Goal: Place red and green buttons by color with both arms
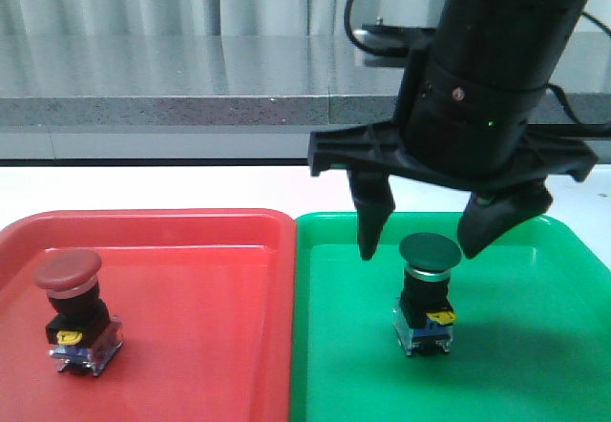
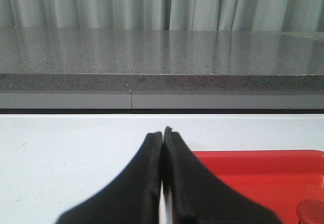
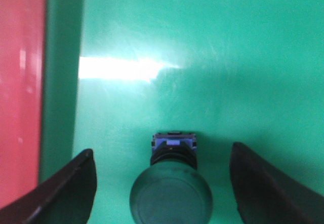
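The green button (image 1: 427, 293) stands upright on the floor of the green tray (image 1: 535, 365), its green cap up and its clear-blue base down, nearer the tray's left wall than its right. The right hand (image 1: 420, 242) hangs directly over it, released — its 2 fingers spread wide, one tip on each side of the cap and level with it, touching nothing. The right wrist view shows the same: the cap sits between the 2 dark fingers (image 3: 66, 191) with green floor visible on both sides.

The red button (image 1: 76, 309) stands upright in the red tray (image 1: 191, 346), toward its left side. The 2 trays lie side by side on the white bench (image 1: 143, 188), edges touching.

The left hand (image 2: 163, 134) is clenched on nothing — fingers pressed together, above the bench beside the red tray's corner.
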You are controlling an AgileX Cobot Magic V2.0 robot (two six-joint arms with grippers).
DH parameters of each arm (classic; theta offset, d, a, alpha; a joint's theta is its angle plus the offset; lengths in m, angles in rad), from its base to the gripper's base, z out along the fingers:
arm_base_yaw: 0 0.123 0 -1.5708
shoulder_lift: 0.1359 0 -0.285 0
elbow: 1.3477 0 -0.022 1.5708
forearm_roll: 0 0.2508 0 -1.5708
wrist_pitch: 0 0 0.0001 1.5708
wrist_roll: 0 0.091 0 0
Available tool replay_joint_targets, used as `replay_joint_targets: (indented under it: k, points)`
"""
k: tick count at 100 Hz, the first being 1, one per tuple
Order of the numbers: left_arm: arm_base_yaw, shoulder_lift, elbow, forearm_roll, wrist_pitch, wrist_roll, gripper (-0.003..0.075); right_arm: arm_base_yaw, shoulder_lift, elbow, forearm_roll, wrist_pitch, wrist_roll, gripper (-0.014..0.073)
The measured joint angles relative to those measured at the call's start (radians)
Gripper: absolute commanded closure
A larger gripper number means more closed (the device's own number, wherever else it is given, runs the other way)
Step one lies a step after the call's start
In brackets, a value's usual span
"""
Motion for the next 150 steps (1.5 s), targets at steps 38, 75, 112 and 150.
replay_joint_targets:
  k: [38,75,112,150]
  points:
    - [0.000,0.000,0.000,0.000,0.000,0.000,0.0741,-0.224,-0.278,0.002,0.038,0.033,-0.242,0.0139]
    - [0.000,0.000,0.000,0.000,0.000,0.000,0.0741,-0.551,-0.482,0.129,0.107,0.053,-0.423,0.0653]
    - [0.000,0.000,0.000,0.000,0.000,0.000,0.0741,-0.646,-0.662,0.297,0.149,-0.092,-0.593,0.0658]
    - [0.000,0.000,0.000,0.000,0.000,0.000,0.0741,-0.646,-0.956,0.567,0.151,-0.345,-0.598,0.0658]
